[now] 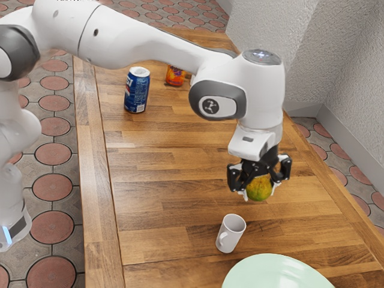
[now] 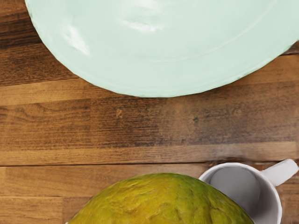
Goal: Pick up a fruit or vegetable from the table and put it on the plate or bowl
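Note:
A green-yellow mango [image 1: 260, 188] hangs a little above the wooden table, held between the black fingers of my gripper [image 1: 259, 186], which is shut on it. In the wrist view the mango [image 2: 161, 199] bulks large just under my hand. A pale green plate [image 1: 276, 273] lies at the table's front edge, toward the exterior view's lower right of the mango; the plate [image 2: 163, 44] sits apart from the fruit with bare wood between them.
A white mug [image 1: 230, 232] stands upright just in front of the mango, between it and the plate; the mug [image 2: 250, 191] is close beside the fruit. A blue soda can [image 1: 137, 90] and an orange can [image 1: 174, 75] stand at the far end.

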### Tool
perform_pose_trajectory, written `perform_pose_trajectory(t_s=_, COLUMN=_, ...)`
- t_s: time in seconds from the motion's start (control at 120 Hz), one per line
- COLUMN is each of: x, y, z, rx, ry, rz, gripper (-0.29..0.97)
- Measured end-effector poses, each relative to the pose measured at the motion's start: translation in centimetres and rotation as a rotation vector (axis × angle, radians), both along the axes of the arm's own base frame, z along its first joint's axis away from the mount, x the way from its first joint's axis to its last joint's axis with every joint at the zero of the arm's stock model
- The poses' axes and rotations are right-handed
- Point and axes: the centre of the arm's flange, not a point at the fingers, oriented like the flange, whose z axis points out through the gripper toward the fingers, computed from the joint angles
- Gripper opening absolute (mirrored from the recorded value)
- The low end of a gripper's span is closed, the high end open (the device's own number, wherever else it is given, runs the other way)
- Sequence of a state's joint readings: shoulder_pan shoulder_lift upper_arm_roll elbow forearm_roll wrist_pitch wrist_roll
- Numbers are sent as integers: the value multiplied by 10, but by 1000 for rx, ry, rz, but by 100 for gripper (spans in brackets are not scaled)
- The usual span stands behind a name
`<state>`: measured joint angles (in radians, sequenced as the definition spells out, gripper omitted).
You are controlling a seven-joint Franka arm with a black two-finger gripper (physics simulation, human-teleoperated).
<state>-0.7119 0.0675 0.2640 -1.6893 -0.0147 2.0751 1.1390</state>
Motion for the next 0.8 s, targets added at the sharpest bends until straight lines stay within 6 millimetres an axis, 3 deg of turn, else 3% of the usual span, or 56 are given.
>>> perform_pose_trajectory(t_s=0.15, x=-78, y=-117, z=-1, rx=3, ry=23, rz=-219, gripper=33)
perform_pose_trajectory(t_s=0.242, x=-111, y=-157, z=-7, rx=8, ry=39, rz=-296, gripper=33)
perform_pose_trajectory(t_s=0.3, x=-111, y=-160, z=-13, rx=16, ry=46, rz=-294, gripper=34)
perform_pose_trajectory(t_s=0.442, x=-81, y=-141, z=-29, rx=22, ry=47, rz=-233, gripper=34)
perform_pose_trajectory(t_s=0.8, x=-72, y=-147, z=-34, rx=0, ry=7, rz=-225, gripper=34)
